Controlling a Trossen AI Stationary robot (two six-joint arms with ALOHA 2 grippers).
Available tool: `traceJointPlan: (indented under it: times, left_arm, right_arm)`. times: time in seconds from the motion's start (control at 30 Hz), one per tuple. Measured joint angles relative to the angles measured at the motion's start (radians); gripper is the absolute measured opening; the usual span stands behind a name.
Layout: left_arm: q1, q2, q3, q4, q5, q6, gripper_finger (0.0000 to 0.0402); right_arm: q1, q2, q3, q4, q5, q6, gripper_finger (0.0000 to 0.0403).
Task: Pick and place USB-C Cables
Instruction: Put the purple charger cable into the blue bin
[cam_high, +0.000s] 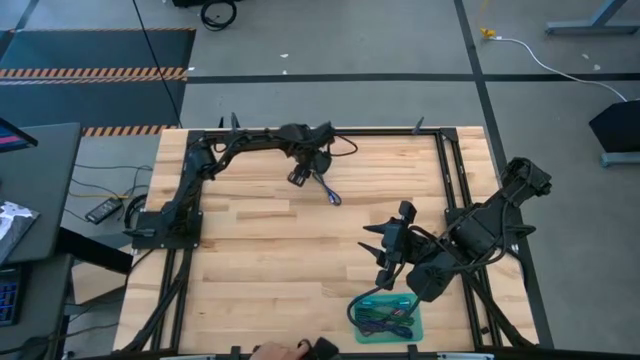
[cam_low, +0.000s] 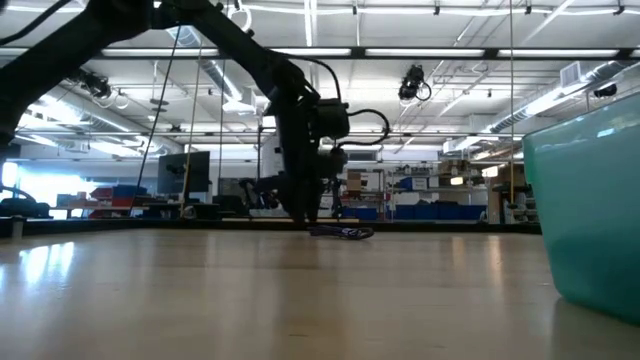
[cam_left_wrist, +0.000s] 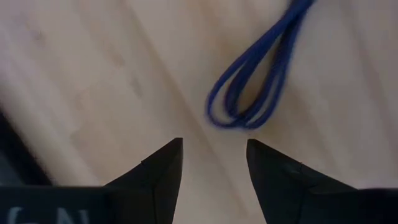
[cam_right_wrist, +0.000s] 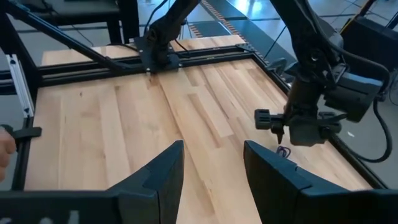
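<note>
A blue-violet USB-C cable lies in a long loop on the wood near the table's far middle. It also shows in the low view. My left gripper stands open over it. In the left wrist view the cable's looped end lies just past the open fingertips of that gripper, untouched. My right gripper waits open above the table's near right part, beside the teal tray. Several coloured cable bundles lie inside the tray.
The teal tray sits at the near right edge, and its wall fills the right of the low view. A person's hand shows at the table's near edge. A black frame runs around the tabletop. Bare wood stretches across the middle and left.
</note>
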Motion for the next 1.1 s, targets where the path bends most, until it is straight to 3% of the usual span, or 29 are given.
traceJointPlan:
  times: [0.33,0.8,1.1]
  left_arm:
    - [-0.038,-0.002,0.062,-0.018,0.041,0.010,0.0153]
    - [-0.047,0.024,0.078,-0.107,0.070,-0.056,0.0150]
    - [-0.089,0.050,0.077,-0.109,-0.005,-0.103,0.0144]
  right_arm:
    - [-0.024,0.000,0.000,0.003,-0.013,0.000,0.0172]
    - [-0.021,0.000,0.000,0.009,-0.069,0.008,0.0172]
    - [-0.017,0.000,0.000,0.027,-0.069,0.008,0.0172]
